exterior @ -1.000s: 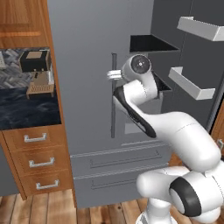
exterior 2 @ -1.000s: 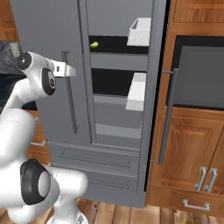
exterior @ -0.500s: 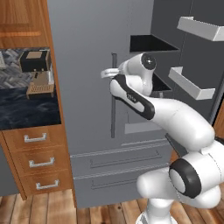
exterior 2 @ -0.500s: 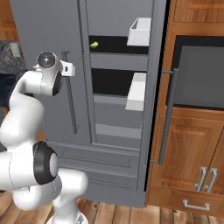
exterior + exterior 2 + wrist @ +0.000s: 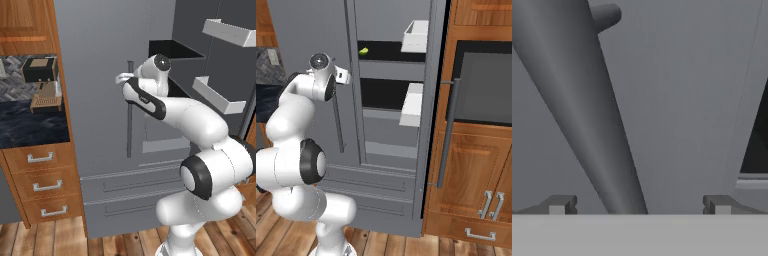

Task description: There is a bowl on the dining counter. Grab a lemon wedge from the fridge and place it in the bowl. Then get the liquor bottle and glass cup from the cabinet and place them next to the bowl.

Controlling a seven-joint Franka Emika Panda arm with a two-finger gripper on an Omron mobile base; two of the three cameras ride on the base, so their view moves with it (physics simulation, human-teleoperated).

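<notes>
The grey fridge point(image 5: 100, 60) point(image 5: 306, 30) has its left door shut and its right door swung open. A small yellow-green lemon wedge point(image 5: 363, 50) lies on a dark upper shelf inside. My gripper point(image 5: 122, 78) point(image 5: 346, 76) point(image 5: 639, 205) is open at the top of the left door's vertical bar handle point(image 5: 129, 120) point(image 5: 338, 125) point(image 5: 577, 100). In the hand view the bar runs down between my two fingertips, close up. Nothing is gripped. The bowl, dining counter, liquor bottle and glass cup are out of view.
White door bins point(image 5: 227, 30) point(image 5: 412, 105) hang on the open right door. Freezer drawers point(image 5: 130, 185) sit below. To the left is a wooden drawer cabinet point(image 5: 40, 185) under a dark counter holding a coffee machine point(image 5: 41, 70). To the right is a wooden cabinet with a dark oven panel point(image 5: 483, 85).
My hand has shifted only slightly at the left door's handle, and the arm has bent differently behind it. The jaws have stayed open.
</notes>
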